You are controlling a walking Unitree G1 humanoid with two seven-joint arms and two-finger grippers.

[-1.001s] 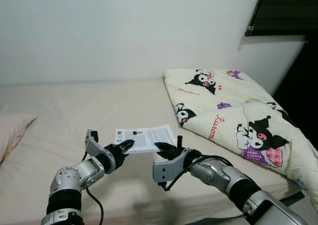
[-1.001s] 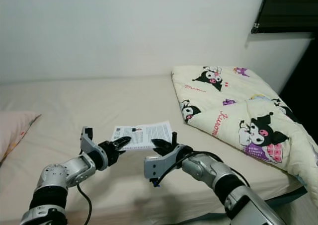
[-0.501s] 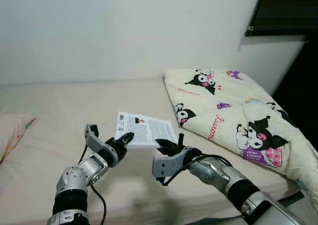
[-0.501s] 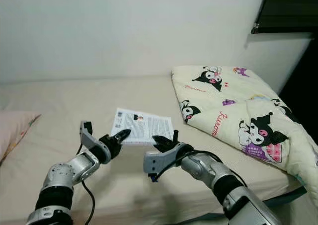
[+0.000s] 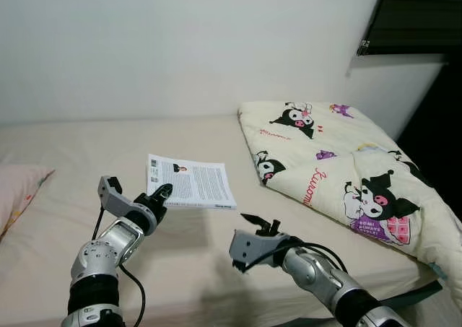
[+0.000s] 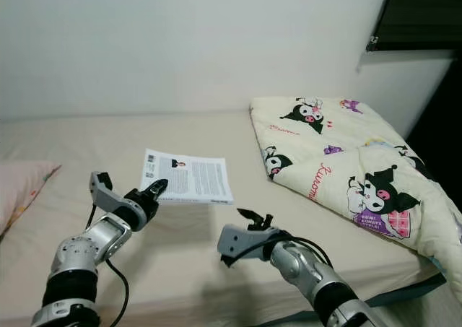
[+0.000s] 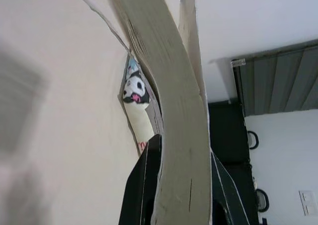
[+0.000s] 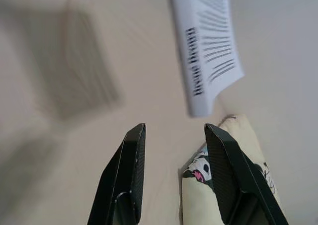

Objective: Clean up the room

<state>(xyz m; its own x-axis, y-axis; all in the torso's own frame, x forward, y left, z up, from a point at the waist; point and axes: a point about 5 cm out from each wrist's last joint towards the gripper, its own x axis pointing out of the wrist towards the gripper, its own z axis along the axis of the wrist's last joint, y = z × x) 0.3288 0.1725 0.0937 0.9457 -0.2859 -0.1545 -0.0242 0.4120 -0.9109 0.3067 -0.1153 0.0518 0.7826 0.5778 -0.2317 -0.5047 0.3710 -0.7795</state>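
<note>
Change since earlier frames: booklet point(image 5: 189, 182) now sits further left in the frame and is carried by the left gripper point(image 5: 160, 193) alone; right gripper point(image 5: 254, 220) has let go and dropped back toward lower centre.
Left gripper: fingers clamped on the booklet's near-left corner; the left wrist view shows the pages bowed between them.
Right gripper: fingers spread, empty, hovering over the bed point(image 5: 86, 146).
Booklet: centre-left of frame, apparently lifted off the sheet, though the angle makes this uncertain.
Progress: pickup done; booklet not yet put away. Blanket point(image 5: 339, 168) lies bunched at right, pillow point(image 5: 16, 190) at left edge, both untouched.
</note>
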